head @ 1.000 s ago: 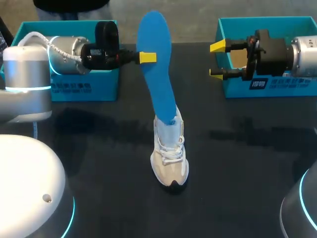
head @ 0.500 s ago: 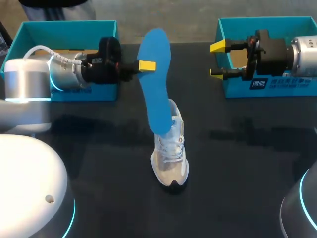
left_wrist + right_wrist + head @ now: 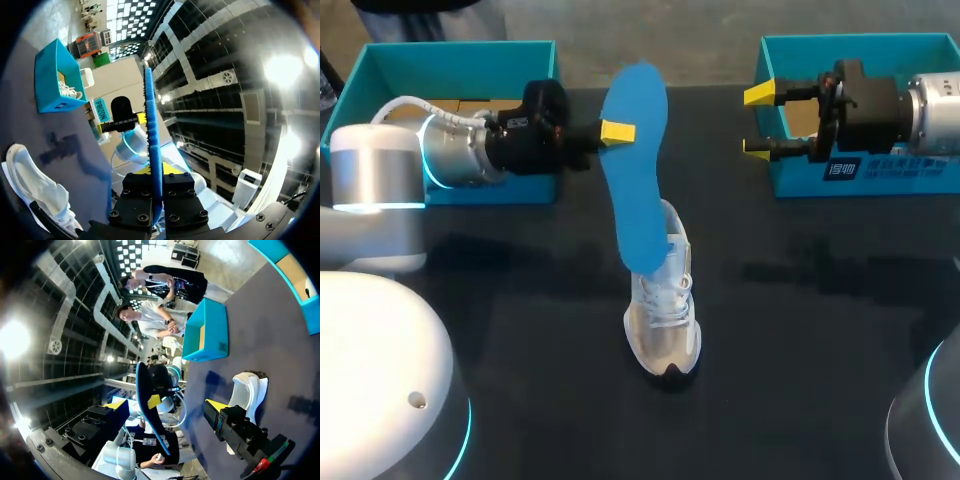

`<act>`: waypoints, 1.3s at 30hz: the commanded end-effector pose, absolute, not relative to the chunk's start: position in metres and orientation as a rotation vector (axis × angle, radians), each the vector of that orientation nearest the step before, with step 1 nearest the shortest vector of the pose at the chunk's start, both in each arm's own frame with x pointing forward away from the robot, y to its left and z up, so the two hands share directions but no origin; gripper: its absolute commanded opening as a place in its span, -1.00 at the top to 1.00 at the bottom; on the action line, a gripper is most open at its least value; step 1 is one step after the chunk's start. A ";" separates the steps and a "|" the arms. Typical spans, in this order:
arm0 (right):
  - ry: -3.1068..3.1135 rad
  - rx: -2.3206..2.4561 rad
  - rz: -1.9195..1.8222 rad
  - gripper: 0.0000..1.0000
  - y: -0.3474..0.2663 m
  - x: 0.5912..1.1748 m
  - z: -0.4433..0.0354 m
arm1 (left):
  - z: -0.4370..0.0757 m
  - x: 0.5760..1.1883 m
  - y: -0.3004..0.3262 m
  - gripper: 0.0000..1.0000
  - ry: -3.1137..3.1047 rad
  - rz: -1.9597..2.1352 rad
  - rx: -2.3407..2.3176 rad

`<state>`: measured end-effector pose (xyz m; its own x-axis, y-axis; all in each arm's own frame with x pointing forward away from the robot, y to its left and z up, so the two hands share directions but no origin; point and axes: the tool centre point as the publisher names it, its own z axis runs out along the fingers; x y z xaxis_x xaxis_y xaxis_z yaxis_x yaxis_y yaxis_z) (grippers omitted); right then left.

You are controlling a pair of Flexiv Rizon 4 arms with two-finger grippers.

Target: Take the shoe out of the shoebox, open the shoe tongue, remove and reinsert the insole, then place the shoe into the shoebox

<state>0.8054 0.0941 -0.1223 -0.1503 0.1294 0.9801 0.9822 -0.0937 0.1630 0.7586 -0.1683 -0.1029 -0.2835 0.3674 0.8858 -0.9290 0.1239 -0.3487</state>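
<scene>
Left gripper (image 3: pixel 617 131), at 11 o'clock of the shoe (image 3: pixel 665 320), clamped the upright insole (image 3: pixel 632 170), whose lower end was in the air above the shoe. Right gripper (image 3: pixel 760 121), at 2 o'clock, hung spread before a box (image 3: pixel 920 178).

A matte black table (image 3: pixel 520 330) fills nearly the whole head view, its far edge running straight across near the top. The surface is plain and even, with no cloth or markings. Light falls on it diffusely, leaving soft shadows (image 3: pixel 790 272) as darker blurred patches on either side of the middle. In both wrist views the same tabletop looks dull grey-violet.
</scene>
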 end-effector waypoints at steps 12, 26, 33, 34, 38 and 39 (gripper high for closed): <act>-1.369 -1.301 -1.342 -1.00 0.095 0.806 -0.122 | -0.117 0.750 -0.150 1.00 -1.200 1.302 0.854; -1.446 -1.360 -1.318 -1.00 0.101 0.801 -0.113 | -0.136 0.768 -0.137 1.00 -1.148 1.230 0.945; -1.606 -1.498 -1.284 -1.00 0.114 0.791 -0.091 | -0.142 0.772 -0.136 1.00 -1.147 1.216 0.951; -1.617 -1.510 -1.281 -1.00 0.115 0.790 -0.089 | -0.142 0.773 -0.136 1.00 -1.145 1.214 0.953; -1.696 -1.570 -1.256 -1.00 0.120 0.784 -0.079 | -0.145 0.775 -0.132 1.00 -1.135 1.193 0.977; -1.726 -1.588 -1.244 -1.00 0.121 0.783 -0.076 | -0.147 0.775 -0.131 1.00 -1.136 1.192 0.982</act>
<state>0.7908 0.1197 -0.0867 -0.2317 0.3949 0.8890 0.9542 -0.0854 0.2866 0.7751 -0.1336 -0.1450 0.0119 0.1803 0.9835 -0.9915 0.1296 -0.0118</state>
